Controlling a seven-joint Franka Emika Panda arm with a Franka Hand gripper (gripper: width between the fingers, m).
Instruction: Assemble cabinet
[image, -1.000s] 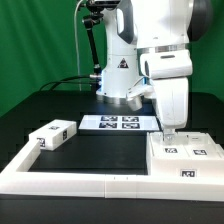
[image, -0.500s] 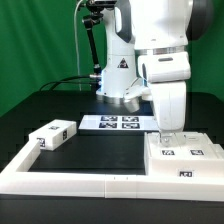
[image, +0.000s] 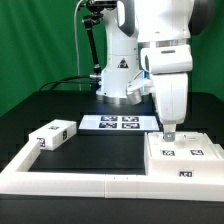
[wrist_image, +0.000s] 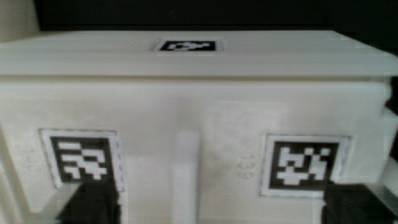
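The white cabinet body (image: 186, 163) lies at the front of the exterior view's right, with tags on its top and front. My gripper (image: 170, 136) hangs straight down over its back top edge, open and holding nothing. In the wrist view the cabinet body (wrist_image: 214, 110) fills the picture. The two dark fingers (wrist_image: 89, 205) stand wide apart over its tagged face, and my gripper (wrist_image: 217, 206) is centred between the two tags. One small white drawer block (image: 54, 135) with tags lies apart, on the exterior view's left.
The marker board (image: 118, 123) lies flat behind the middle of the black table. A long white rail (image: 70, 180) borders the table's front and left. The arm's base (image: 118, 75) stands at the back.
My gripper has risen slightly over the cabinet body. The cabinet body has shifted slightly toward the exterior view's left, and the drawer block has not moved.
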